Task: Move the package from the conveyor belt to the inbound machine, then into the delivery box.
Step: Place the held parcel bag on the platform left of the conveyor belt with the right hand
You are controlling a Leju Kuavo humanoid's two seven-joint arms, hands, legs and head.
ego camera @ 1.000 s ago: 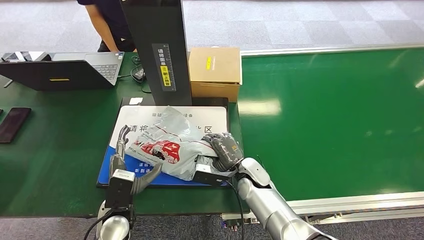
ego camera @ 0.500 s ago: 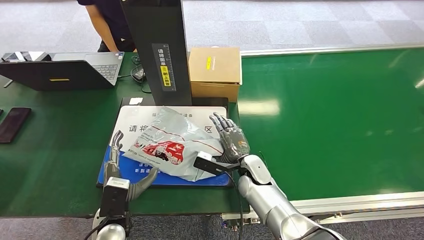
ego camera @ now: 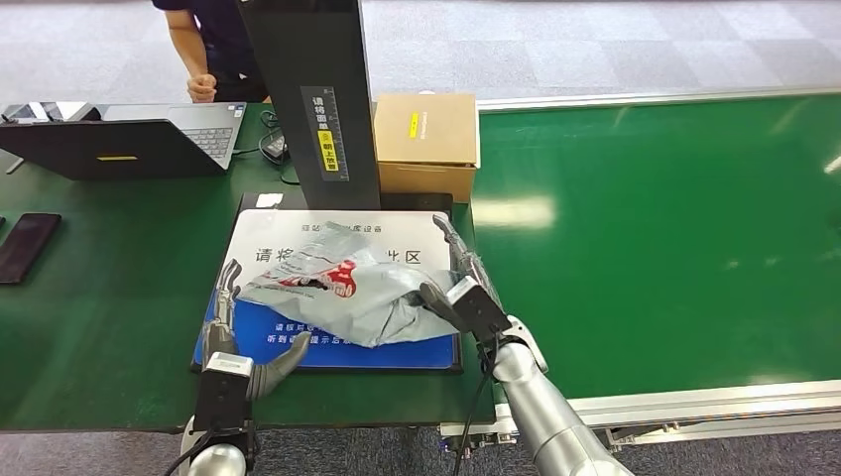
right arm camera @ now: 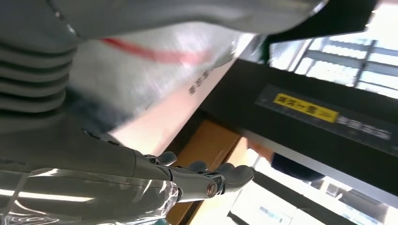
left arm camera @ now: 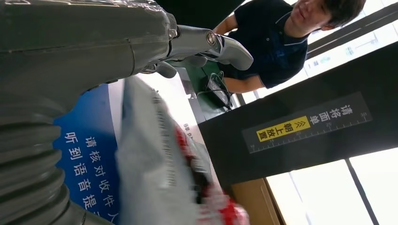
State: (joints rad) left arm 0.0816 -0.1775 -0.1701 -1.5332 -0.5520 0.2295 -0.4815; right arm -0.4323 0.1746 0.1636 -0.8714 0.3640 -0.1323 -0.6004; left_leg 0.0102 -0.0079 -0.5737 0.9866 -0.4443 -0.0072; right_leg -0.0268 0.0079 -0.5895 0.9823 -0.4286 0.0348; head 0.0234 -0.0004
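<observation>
Partly the right hand hides the package.

My right hand (ego camera: 458,281) has let go of the package (ego camera: 342,288) and turned edge-on at its right end, fingers extended. My left hand (ego camera: 238,332) has barely moved. The package has shifted and bunched up on the mat (ego camera: 337,352). The person's hand (ego camera: 202,87) has risen.
</observation>
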